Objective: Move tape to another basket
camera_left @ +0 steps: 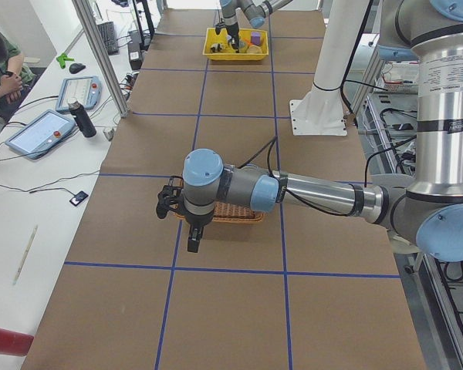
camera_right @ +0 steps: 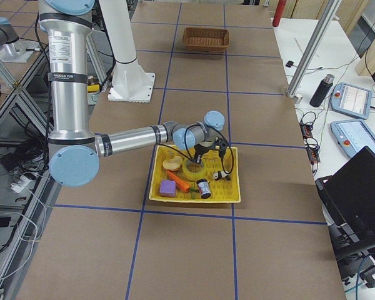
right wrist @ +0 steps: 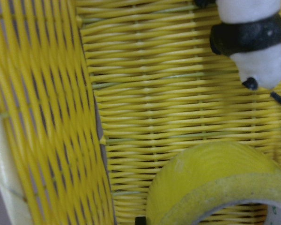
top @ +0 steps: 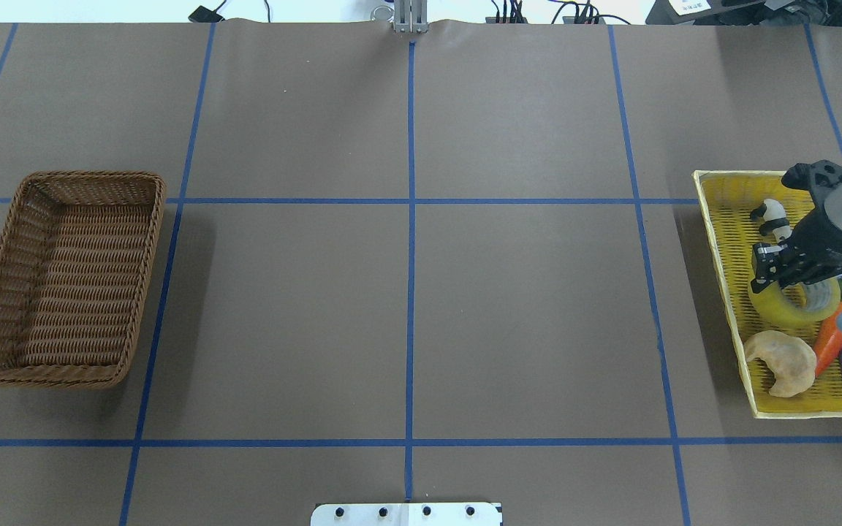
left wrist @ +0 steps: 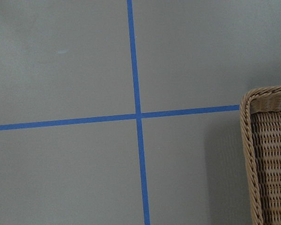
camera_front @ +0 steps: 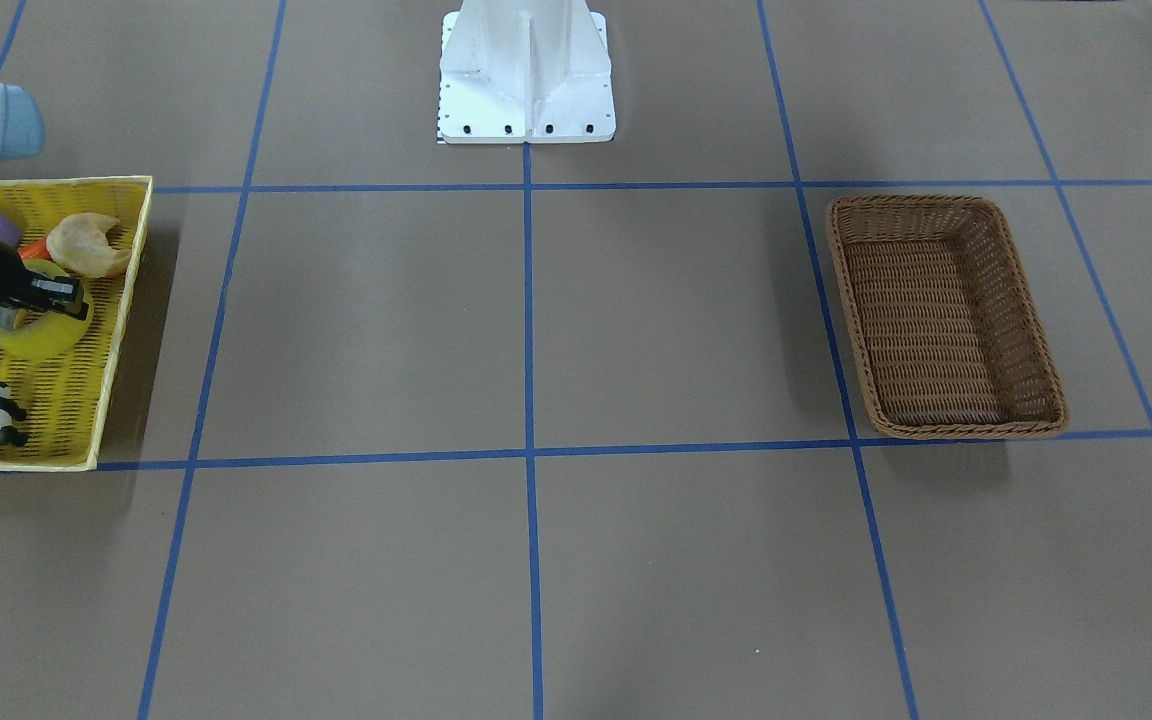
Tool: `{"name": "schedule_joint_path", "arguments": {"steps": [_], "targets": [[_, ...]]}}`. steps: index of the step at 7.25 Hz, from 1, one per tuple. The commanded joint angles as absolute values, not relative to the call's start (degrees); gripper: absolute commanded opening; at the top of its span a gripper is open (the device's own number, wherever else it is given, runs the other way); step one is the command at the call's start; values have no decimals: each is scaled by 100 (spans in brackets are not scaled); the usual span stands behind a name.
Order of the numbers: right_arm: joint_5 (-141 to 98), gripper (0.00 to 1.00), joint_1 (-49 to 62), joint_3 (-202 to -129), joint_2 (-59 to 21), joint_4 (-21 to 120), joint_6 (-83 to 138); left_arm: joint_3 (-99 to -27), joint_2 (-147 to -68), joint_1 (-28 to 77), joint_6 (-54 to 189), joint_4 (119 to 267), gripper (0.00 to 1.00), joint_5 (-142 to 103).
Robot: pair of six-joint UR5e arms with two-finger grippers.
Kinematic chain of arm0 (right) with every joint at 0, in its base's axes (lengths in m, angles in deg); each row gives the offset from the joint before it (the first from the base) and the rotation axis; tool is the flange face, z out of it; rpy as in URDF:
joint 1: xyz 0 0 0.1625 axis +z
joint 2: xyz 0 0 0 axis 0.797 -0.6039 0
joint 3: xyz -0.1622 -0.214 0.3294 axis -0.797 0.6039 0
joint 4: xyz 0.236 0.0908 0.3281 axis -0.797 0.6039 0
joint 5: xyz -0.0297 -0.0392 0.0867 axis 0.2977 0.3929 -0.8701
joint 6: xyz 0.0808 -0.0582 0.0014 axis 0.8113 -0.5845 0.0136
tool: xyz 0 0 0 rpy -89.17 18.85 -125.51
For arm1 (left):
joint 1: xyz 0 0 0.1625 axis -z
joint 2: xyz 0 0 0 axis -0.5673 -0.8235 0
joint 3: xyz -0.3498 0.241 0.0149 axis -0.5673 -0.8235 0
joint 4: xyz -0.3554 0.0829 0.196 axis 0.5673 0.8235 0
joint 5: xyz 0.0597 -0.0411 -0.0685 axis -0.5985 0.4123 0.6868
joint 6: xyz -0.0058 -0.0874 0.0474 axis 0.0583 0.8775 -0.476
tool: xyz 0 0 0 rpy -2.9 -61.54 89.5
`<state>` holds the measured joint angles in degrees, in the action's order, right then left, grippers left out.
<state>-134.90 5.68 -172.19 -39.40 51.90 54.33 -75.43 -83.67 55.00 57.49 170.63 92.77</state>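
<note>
Wide bare brown tabletop (top: 406,307) between the brown wicker basket (top: 70,277) at the left edge and the flat yellow woven tray (top: 728,241) at the right edge, inside that tray a black-and-white panda figure (top: 775,219), tan croissant (top: 779,361) and orange carrot (top: 828,342) hem in your yellow tape roll (top: 779,314)

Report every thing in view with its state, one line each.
tape: lying in the yellow tray, right tool at its rim
basket: upright, empty
yellow tray: holds tape, panda, pastry and other items
right tool: down at the tape; grip unclear
left tool: hovers near the basket; open
</note>
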Motion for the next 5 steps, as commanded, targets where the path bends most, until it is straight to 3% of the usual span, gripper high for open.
{"name": "schedule_joint_path", "arguments": {"steps": [1,5], "targets": [[-14042,0,1243,-17663,-3988,5327,5426,-7539,-8368,5500,5749,17056,99,9277],[-14646,0,1763,-18175,-3482,5248,5583,-7539,-8683,5491,5749,17047,99,9286]]}}
